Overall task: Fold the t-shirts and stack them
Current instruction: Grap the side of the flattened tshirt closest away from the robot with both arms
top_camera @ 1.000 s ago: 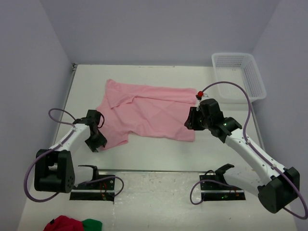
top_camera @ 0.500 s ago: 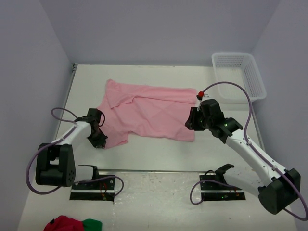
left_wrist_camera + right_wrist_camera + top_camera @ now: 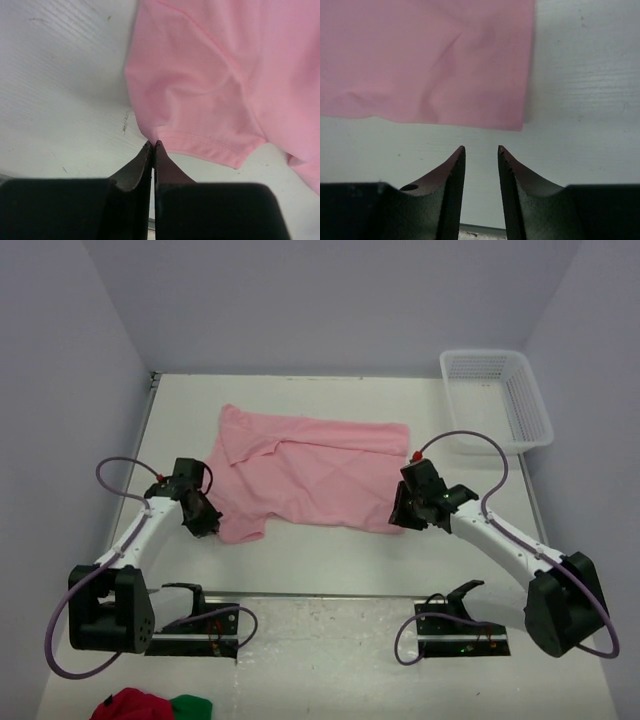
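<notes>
A pink t-shirt (image 3: 310, 475) lies partly folded on the white table, its collar end to the left. My left gripper (image 3: 207, 524) is low at the shirt's near left sleeve. In the left wrist view its jaws are pressed together at the tips (image 3: 154, 145), pinching the edge of the t-shirt (image 3: 225, 75) by the sleeve hem. My right gripper (image 3: 400, 519) sits just off the shirt's near right corner. In the right wrist view it (image 3: 481, 148) stands open over bare table, the t-shirt (image 3: 420, 60) a short way beyond its fingertips.
A white mesh basket (image 3: 500, 400) stands at the back right of the table. Red and green cloth (image 3: 150, 707) lies off the front left edge. Walls close in the left, back and right sides.
My left gripper has shut on the shirt's sleeve edge. My right gripper has drawn back from over the shirt's right edge to just off its near corner, dropping lower.
</notes>
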You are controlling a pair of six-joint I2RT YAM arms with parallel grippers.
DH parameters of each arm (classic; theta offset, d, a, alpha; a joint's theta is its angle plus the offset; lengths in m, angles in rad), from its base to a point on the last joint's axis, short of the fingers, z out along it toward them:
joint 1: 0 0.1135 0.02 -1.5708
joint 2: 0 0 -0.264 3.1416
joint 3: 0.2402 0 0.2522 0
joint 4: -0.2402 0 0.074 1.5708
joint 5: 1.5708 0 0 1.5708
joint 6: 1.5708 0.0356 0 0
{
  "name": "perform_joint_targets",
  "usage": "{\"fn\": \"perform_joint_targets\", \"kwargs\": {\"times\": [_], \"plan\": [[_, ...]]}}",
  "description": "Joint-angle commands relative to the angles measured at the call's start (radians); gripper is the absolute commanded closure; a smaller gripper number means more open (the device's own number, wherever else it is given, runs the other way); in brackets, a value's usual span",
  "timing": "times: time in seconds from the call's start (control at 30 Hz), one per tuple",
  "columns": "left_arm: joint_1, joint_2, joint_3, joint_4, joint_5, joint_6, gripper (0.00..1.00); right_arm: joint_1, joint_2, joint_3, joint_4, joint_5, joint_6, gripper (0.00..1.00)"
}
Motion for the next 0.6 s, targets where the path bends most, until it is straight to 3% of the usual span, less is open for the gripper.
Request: {"fn": "perform_joint_targets", "kwargs": {"times": [0.0, 0.57], "plan": [[0.014, -0.059, 0.041, -0.009, 0.014, 0.032, 1.0, 0.002, 0.046, -0.025, 0.002, 0.042, 0.09, 0.66], [0.019, -0.135, 0.044, 0.036, 0.014, 0.123, 1.0, -0.005, 0.181, -0.045, -0.041, 0.124, 0.182, 0.66]]}}
